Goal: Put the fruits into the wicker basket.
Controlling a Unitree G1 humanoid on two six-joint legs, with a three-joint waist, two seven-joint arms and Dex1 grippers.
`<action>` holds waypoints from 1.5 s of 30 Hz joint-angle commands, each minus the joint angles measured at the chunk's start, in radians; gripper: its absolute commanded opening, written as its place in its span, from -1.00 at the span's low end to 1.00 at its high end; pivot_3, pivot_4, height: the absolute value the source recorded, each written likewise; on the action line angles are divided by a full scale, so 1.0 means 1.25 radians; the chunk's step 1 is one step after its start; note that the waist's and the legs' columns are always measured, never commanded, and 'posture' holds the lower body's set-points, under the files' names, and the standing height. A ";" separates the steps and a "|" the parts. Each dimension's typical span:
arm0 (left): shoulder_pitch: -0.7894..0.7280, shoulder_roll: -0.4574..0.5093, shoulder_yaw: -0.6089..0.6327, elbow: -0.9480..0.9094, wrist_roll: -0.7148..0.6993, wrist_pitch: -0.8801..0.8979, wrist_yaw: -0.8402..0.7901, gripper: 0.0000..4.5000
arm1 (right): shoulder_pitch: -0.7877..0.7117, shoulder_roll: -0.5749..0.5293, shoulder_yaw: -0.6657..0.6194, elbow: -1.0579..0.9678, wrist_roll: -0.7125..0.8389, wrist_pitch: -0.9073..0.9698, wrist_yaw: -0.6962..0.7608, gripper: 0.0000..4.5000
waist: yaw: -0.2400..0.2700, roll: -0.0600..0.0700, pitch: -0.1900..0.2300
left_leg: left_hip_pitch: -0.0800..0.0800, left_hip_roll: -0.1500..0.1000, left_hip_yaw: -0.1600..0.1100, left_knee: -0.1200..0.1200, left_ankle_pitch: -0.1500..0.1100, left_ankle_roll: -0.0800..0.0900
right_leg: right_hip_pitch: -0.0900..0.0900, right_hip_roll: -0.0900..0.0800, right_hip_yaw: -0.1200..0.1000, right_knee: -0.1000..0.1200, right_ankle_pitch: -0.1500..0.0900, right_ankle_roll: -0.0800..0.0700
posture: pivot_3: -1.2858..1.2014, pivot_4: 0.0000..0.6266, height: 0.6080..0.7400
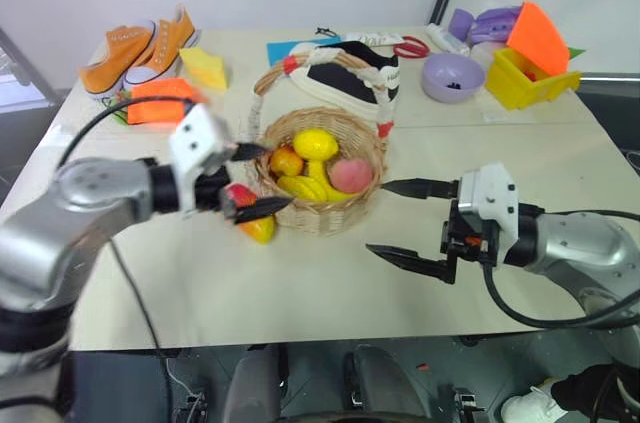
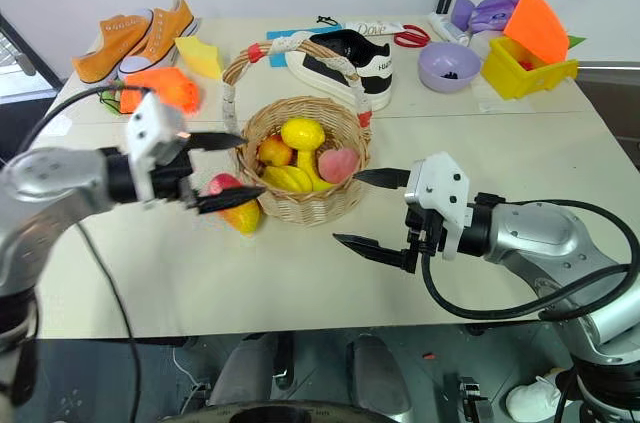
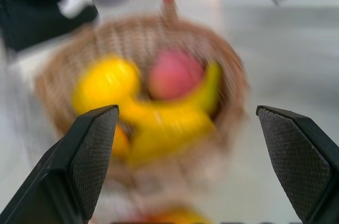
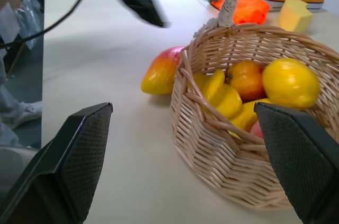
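- My left tool (image 1: 253, 179) hangs at the left rim of the round tan woven wicker basket (image 1: 335, 211), its two black fingers spread wide with nothing between them.
- My right tool (image 1: 400, 220) sits on the other side of the basket, just clear of its wall, fingers also spread wide and empty.
- The round yellow lemon (image 1: 315, 144) lies inside the basket, on top of the pile toward the back.
- Beside it in the basket are a small orange fruit (image 1: 287, 160), a yellow banana (image 1: 312, 186) and a pink peach-like fruit (image 1: 351, 175).
- The oblong mango (image 1: 257, 225), red fading to yellow-orange, lies on the beige worktop (image 1: 300, 283) outside the basket, close against its left wall and just under my left tool's lower finger.
- The basket's tall arched handle (image 1: 375, 78), wrapped in white cloth with red ends, stands upright over it.
- Behind the basket rests a black-and-white sneaker (image 1: 345, 71); further left are a pair of orange sneakers (image 1: 140, 48), an orange cloth bundle (image 1: 160, 100) and a yellow wedge-shaped block (image 1: 204, 67).
- At the far right corner stand a purple bowl (image 1: 452, 76) and a yellow plastic bin (image 1: 525, 81).
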 commanded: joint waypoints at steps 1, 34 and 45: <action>0.107 0.051 0.115 -0.055 -0.037 0.036 -0.012 0.98 | -0.018 -0.004 -0.006 0.002 0.002 -0.017 0.018 1.00 | 0.002 0.000 0.000 | 0.000 0.000 0.000 0.000 0.000 0.000 | 0.000 0.000 0.000 0.000 0.000 0.000 | 0.03 -0.52 0.90; 0.049 -0.499 0.019 -0.184 0.079 0.519 0.787 0.98 | -0.066 0.031 0.072 0.051 -0.010 -0.027 0.090 1.00 | 0.002 -0.002 -0.001 | 0.002 -0.001 0.000 0.001 0.000 0.000 | 0.003 0.000 0.000 0.000 0.000 0.000 | 0.03 -0.52 0.90; 0.045 -0.438 0.048 -0.151 0.145 0.571 0.769 0.98 | -0.046 0.028 0.063 0.035 -0.009 -0.026 0.069 1.00 | 0.000 -0.001 -0.002 | 0.004 -0.001 -0.001 0.000 0.000 0.000 | 0.004 0.000 0.000 0.000 0.000 0.000 | 0.03 -0.52 0.90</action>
